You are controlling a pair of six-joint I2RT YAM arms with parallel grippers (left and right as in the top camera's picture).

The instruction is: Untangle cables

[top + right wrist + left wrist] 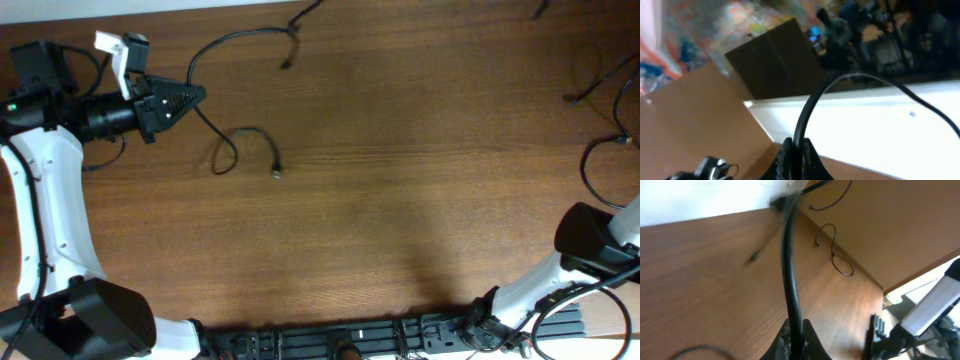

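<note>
- The left claw [193, 96] sits near the far-left corner of the counter [420, 230], its jaws pinched narrow on the looped cable [238, 133]. In the left wrist view the cord rises straight out of the closed claw [796, 332].
- From that pinch one run arcs toward the far edge and ends in a small plug [286, 65]. The other run trails toward the counter's middle, forms a small loop, and ends in a second plug [277, 173].
- The right claw [796, 159] is outside the overhead view, past the right edge. Its own camera shows it shut tight on a black cord, the right-side cable [840, 77].
- I take that cord to belong with the thin cords [592, 170] lying along the right edge, though the pictures do not prove it.
- The step in hand looks like drawing the right claw's cable away from the left one, to the cords at the right.
- To do it well, pull slowly and low over the wood, away from the loop.
- Watch the second plug: it should stay clear of the moving cord and not catch on it. If the cord tightens, ease off and pull from another angle.
- Hold the pinch firm; so thin a cord can slip out sideways.
- Leave the two cable groups well apart so they do not cross again.
</note>
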